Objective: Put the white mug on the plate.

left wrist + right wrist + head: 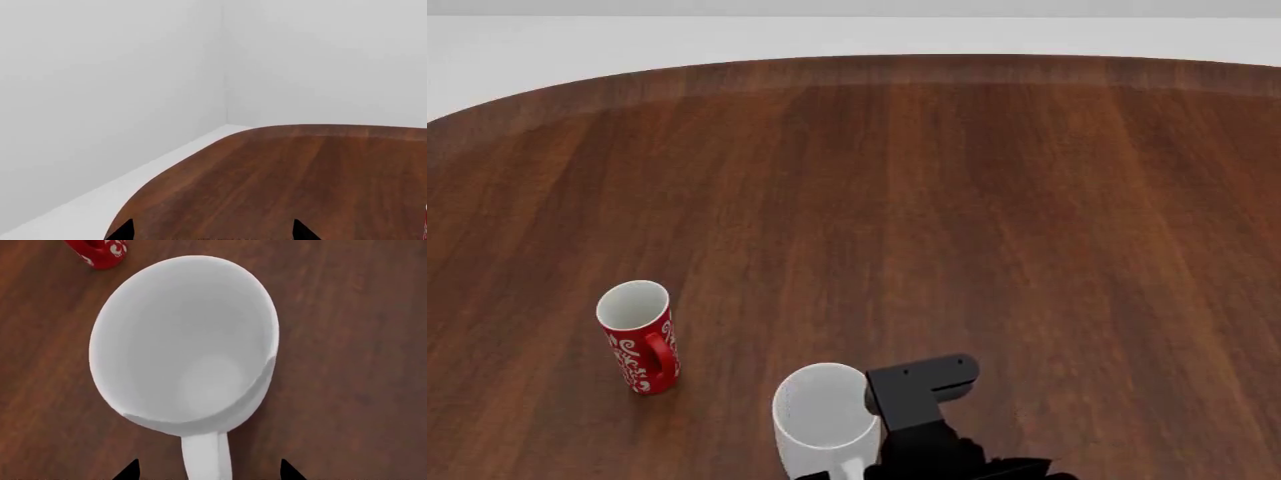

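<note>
White mug (183, 345) under right gripper (208, 471); table (961, 200) edge far.

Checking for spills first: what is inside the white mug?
The white mug looks empty: bare white walls and bottom. The table beneath it is hidden.

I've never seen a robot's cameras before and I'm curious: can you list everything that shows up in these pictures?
white mug: one, plain white, upright near the table's front edge, loop handle toward the robot.
red mug: one, red with white swirls, upright, left of the white mug and apart from it.
table: one, dark brown wood, rounded edge, under both mugs.
walls and floor: pale grey-white, beyond the table.
plate: none in view.
right gripper: black, fingertips either side of the white mug's handle, not closed on it.
left gripper: black tips apart, over bare table.
</note>
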Robot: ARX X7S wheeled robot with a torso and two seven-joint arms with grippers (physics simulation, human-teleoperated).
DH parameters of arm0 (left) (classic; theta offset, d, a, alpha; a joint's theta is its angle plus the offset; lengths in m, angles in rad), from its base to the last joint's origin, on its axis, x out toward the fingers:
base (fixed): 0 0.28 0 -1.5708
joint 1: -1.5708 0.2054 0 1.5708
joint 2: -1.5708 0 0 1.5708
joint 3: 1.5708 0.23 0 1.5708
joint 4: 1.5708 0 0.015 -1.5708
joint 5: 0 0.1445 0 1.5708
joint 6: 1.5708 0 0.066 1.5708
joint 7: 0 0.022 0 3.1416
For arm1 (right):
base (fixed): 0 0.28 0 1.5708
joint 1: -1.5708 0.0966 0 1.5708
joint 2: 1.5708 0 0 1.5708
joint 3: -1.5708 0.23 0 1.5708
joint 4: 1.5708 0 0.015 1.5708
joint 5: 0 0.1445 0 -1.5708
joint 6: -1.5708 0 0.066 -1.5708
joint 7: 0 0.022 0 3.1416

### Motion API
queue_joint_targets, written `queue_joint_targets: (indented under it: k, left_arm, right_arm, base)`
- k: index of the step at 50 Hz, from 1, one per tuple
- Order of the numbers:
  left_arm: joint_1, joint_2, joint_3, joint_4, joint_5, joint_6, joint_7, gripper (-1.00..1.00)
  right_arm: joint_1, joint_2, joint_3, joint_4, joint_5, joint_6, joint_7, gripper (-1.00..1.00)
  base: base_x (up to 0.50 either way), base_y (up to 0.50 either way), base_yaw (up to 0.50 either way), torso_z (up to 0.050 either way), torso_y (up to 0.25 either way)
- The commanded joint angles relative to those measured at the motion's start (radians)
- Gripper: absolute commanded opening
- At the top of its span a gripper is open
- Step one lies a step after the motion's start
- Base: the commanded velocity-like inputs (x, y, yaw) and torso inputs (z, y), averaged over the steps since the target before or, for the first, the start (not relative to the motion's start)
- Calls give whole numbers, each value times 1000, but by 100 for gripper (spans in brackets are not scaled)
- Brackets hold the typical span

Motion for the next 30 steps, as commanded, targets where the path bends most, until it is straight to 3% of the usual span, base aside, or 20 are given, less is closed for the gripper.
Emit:
queue_joint_targets:
  k: [1, 24, 25, 30]
  left_arm:
    - [2, -2, 2, -7, -2, 8, -2, 100]
    - [-2, -8, 9, -6, -11, 2, -7, 100]
    - [-2, -8, 9, -10, -11, 6, -6, 100]
    - [-4, -9, 11, -21, -12, 13, -5, 100]
  right_arm:
    - [5, -7, -11, 34, -4, -14, -13, 100]
    - [32, -34, -46, 119, -23, -45, -46, 100]
    - [28, -31, -51, 108, -27, -48, -42, -100]
    - [10, -20, -55, 56, -29, -44, -19, -100]
  base:
    - [0, 0, 0, 0, 0]
    - [0, 0, 0, 0, 0]
    - [0, 0, 0, 0, 0]
    - [0, 0, 0, 0, 0]
